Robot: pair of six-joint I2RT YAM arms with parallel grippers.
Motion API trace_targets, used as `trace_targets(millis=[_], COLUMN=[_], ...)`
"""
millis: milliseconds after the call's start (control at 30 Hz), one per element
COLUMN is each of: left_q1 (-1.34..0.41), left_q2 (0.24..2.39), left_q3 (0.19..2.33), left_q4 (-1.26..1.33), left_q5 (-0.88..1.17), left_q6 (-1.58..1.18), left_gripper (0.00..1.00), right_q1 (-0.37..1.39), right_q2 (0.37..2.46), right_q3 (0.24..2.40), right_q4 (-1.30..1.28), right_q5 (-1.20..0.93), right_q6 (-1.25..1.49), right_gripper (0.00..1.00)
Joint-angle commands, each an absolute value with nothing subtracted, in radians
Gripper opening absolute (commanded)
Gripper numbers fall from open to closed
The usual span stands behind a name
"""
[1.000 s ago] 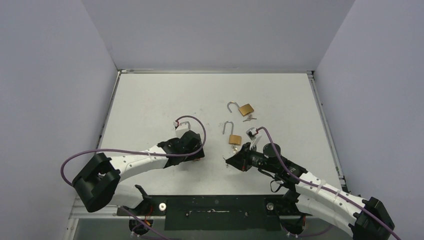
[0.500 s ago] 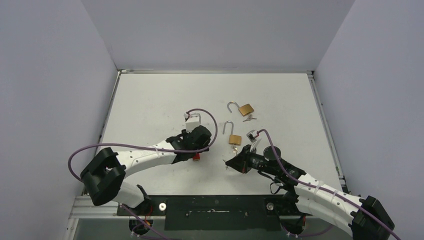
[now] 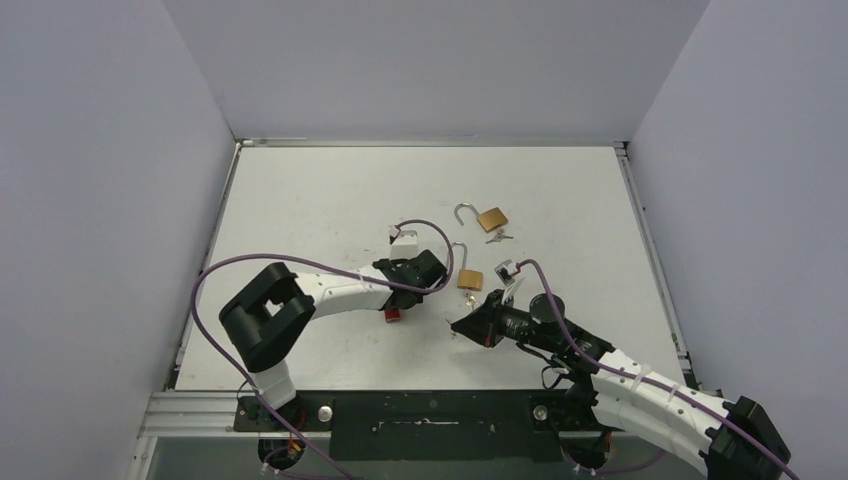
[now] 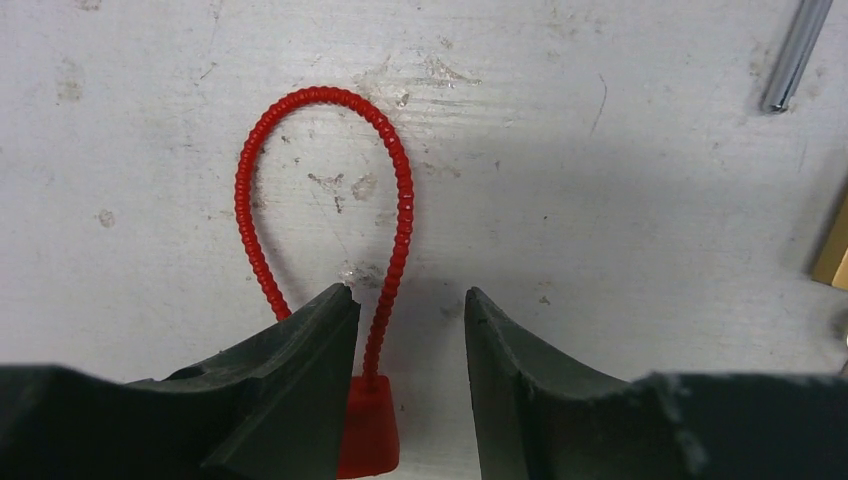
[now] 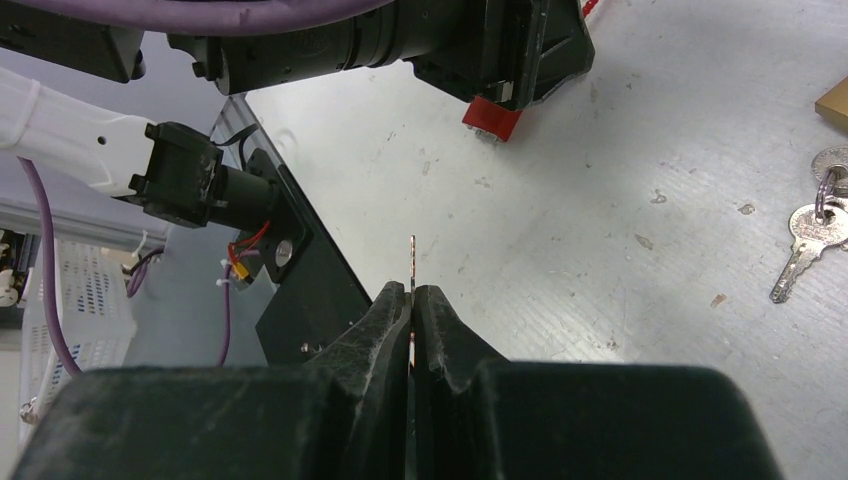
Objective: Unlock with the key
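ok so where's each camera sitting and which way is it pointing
top external: above and behind the bases, looking down on the table; the left arm and right arm show.
left wrist: on the left arm, looking down past the open left gripper at the red cable lock.
right wrist: low over the table, looking along the right gripper, shut on a key, toward the left arm.
shared: both wrist views show the red cable lock.

We see a red lock with a bumpy red cord point(image 4: 402, 210) on the scratched grey-white bench point(image 4: 600, 250). The right tool point(image 5: 411, 292) is black; its thin metal key point(image 5: 411, 262) is silver.
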State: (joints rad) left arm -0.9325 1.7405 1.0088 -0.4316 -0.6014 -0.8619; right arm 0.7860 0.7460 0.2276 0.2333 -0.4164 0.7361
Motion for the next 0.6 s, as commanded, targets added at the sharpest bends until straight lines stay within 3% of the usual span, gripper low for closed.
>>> trace_targets(millis=[0,200,433,567], left_q1=[-0.929,-0.902,-0.883,-0.884], left_q2=[1.754,1.781,1.807,1.782], left_q3=[1.058,1.044,1.044,1.040], left_q4=[-0.456,-0.454,-0.421,-0.382], left_q5=[-0.638,-0.590,-0.551,-0.517], left_q6=[-0.885,-0.907,-0.884,-0.837], left_gripper=[0.42,0.38,0.18,0.00], right_q1=[0.791,0.791,0.791,0.791], right_q2=[0.728,0.727,0.730,0.727], right_q3=[0.224,0.228,0.228,0.234], right_q4=[0.261,0.252,0.253,0.247], right_q5=[-0.413,-0.410,-0.406,-0.401], right_q6=[0.738,0.738,0.744,0.748], right_gripper=[0.00,0.00,0.00,0.00])
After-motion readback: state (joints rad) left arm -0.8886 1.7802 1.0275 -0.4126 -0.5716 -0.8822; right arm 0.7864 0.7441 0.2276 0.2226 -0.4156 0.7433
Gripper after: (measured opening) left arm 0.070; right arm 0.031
